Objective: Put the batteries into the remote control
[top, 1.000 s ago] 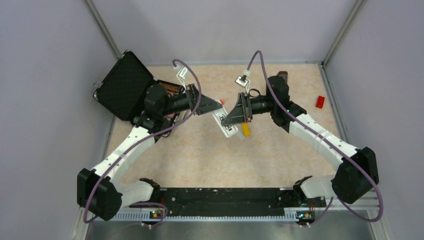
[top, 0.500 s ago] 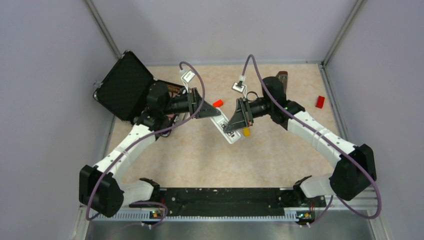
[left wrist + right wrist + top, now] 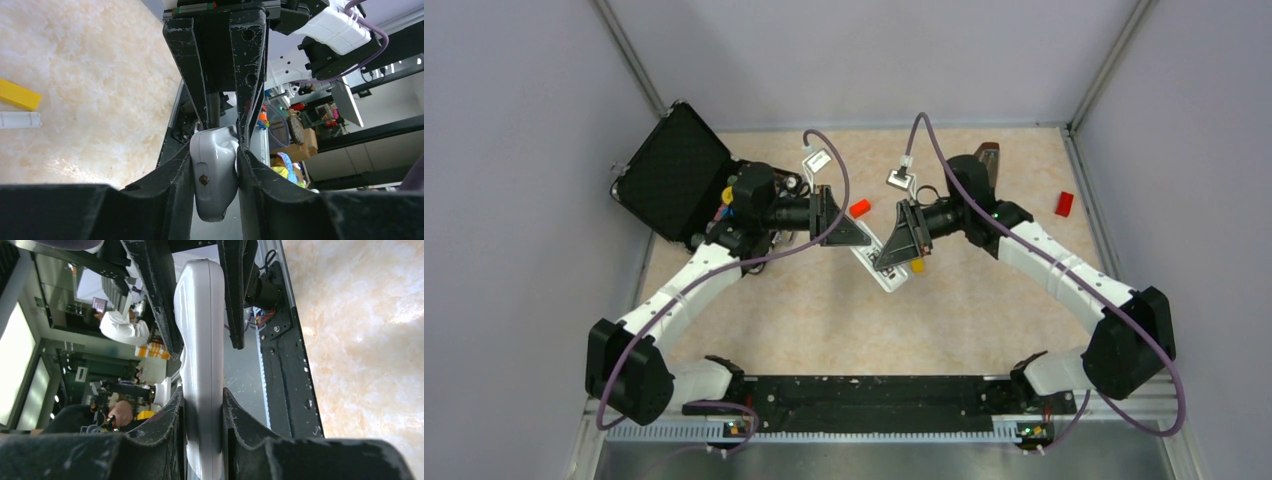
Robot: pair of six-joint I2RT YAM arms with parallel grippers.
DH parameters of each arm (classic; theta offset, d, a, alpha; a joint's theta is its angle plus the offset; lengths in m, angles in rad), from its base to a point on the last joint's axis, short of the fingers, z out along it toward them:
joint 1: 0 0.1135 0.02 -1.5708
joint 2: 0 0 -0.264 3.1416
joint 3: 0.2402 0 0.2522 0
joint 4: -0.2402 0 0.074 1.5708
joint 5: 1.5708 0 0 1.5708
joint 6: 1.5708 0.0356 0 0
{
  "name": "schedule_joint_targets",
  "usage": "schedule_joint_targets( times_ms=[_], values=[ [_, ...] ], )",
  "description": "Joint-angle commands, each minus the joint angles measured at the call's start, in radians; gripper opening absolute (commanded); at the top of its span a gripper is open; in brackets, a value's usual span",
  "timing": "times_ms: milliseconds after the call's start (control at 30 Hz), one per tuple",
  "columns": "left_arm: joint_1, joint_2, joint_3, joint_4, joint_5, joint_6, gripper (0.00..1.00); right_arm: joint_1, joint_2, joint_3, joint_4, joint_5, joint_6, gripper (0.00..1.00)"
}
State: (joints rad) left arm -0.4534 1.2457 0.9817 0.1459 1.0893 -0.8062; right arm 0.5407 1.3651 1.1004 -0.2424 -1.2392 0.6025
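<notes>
Clamping on the small flat white plastic remote control [image 3: 199, 320], the left jaws and the right jaws are holding it by opposite ends over the marbled beige surface [image 3: 804, 310]. Since a second ago the left arm [image 3: 684, 290] has come down a little, uncovering a small red block [image 3: 859, 208]. I am judging this a regrasp; batteries are not showing, so loading is still waiting.
</notes>
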Motion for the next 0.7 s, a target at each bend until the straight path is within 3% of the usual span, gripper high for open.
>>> schedule_joint_targets(
  times_ms=[0, 100, 167, 233, 367, 400, 667],
  values=[
    [-0.022, 0.012, 0.051, 0.031, 0.087, 0.015, 0.32, 0.001, 0.013, 0.061, 0.007, 0.024, -0.013, 0.0],
    [-0.022, 0.024, 0.055, 0.039, 0.101, 0.009, 0.19, 0.0, 0.019, 0.064, 0.003, 0.026, -0.015, 0.0],
    [-0.025, 0.029, 0.06, 0.04, 0.106, 0.008, 0.0, 0.0, 0.021, 0.068, -0.005, 0.031, -0.016, 0.04],
    [-0.025, 0.031, 0.065, 0.041, 0.097, 0.001, 0.0, -0.001, 0.021, 0.071, -0.009, 0.043, -0.018, 0.18],
    [-0.022, 0.02, 0.066, 0.049, 0.027, -0.022, 0.0, 0.0, -0.001, 0.074, 0.031, 0.065, -0.009, 0.63],
    [-0.02, 0.018, 0.063, 0.065, 0.012, -0.04, 0.0, -0.001, -0.008, 0.075, 0.042, 0.077, -0.002, 0.69],
    [0.016, -0.005, -0.019, 0.32, -0.14, -0.277, 0.0, -0.005, -0.11, -0.061, 0.315, 0.3, 0.223, 0.82]
  ],
)
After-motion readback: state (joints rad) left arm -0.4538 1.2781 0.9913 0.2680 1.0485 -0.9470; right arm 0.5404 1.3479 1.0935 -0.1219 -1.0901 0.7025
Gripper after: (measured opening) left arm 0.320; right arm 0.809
